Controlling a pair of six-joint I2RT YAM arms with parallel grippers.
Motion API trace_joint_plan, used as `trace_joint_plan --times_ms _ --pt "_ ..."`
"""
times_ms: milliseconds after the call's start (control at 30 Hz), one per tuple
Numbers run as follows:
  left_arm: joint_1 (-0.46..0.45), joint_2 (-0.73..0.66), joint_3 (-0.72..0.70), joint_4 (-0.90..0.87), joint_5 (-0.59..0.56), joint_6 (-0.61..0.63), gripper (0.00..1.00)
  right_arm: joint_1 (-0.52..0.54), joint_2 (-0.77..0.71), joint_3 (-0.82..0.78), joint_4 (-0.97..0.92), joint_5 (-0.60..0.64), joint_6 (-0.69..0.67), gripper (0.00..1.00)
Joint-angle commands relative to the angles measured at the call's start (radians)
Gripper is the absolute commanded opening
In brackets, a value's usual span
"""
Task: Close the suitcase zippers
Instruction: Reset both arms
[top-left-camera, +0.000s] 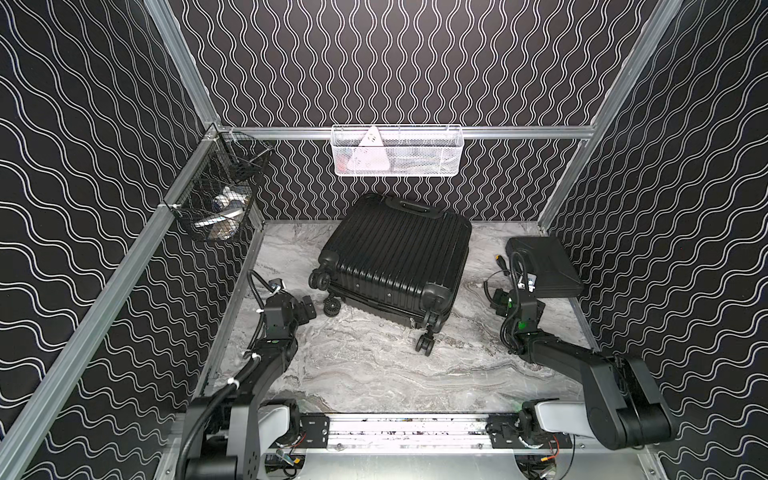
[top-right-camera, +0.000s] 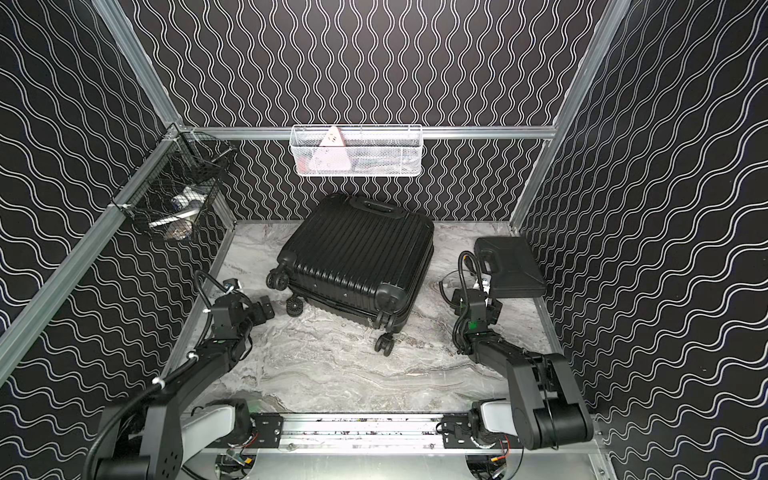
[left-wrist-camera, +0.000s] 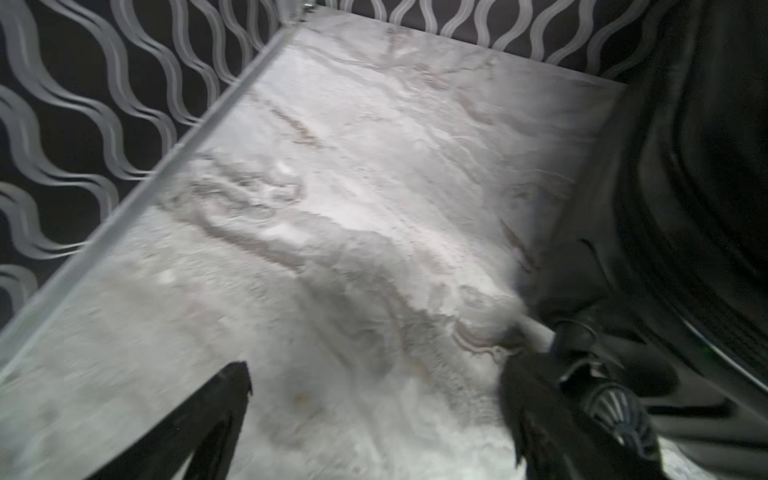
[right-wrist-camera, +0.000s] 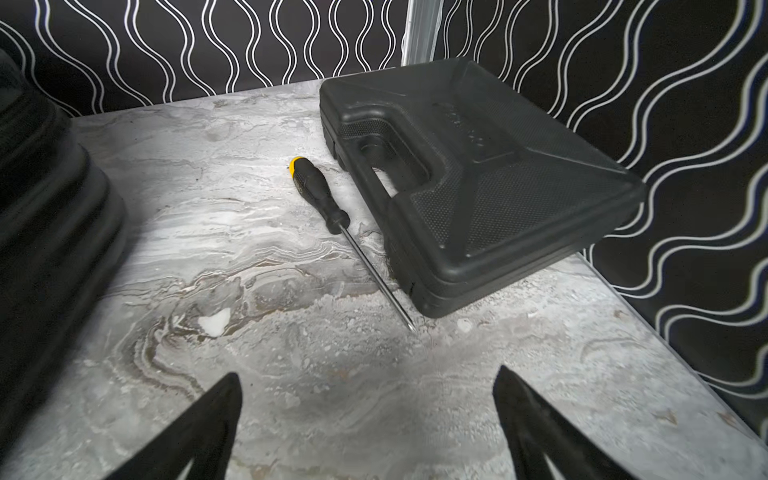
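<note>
Marbled grey table (top-left-camera: 374, 365) within wavy-lined black walls (top-left-camera: 395, 62); left gripper (left-wrist-camera: 378, 370) and right gripper (right-wrist-camera: 365, 374) spread, empty.

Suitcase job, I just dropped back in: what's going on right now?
Neither arm holds anything. The suitcase lies flat on the table, shells together, wheels toward the robot; whether its zippers are run shut is too small to tell. The left gripper is open beside a wheel of the suitcase. The right gripper is open over bare table, facing the screwdriver that lies alongside the tool case.
</note>
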Motion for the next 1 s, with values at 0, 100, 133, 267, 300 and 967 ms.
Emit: trace_joint_plan --times_ms 0,100,133,267,300,967 --pt "-0.004 0.120 -0.081 0.460 0.164 0.084 0.99 -0.035 0.038 -0.018 0.210 -0.115 -0.016 0.96" --pt "-0.006 0.227 -0.117 0.698 0.212 0.100 0.99 -0.060 0.085 -0.048 0.330 -0.171 -0.020 0.96" --pt "-0.009 0.267 -0.124 0.755 0.224 0.105 0.99 -0.063 0.104 -0.057 0.366 -0.179 -0.026 0.96" --pt "-0.018 0.464 -0.137 0.974 0.170 0.105 0.99 -0.078 0.201 -0.054 0.457 -0.186 -0.023 0.97" --pt "-0.017 0.524 -0.126 1.023 0.183 0.105 0.99 -0.081 0.235 -0.052 0.484 -0.193 -0.023 0.97" --pt "-0.127 0.469 0.044 0.625 0.006 0.158 0.99 -0.084 0.304 0.020 0.417 -0.154 -0.015 1.00"
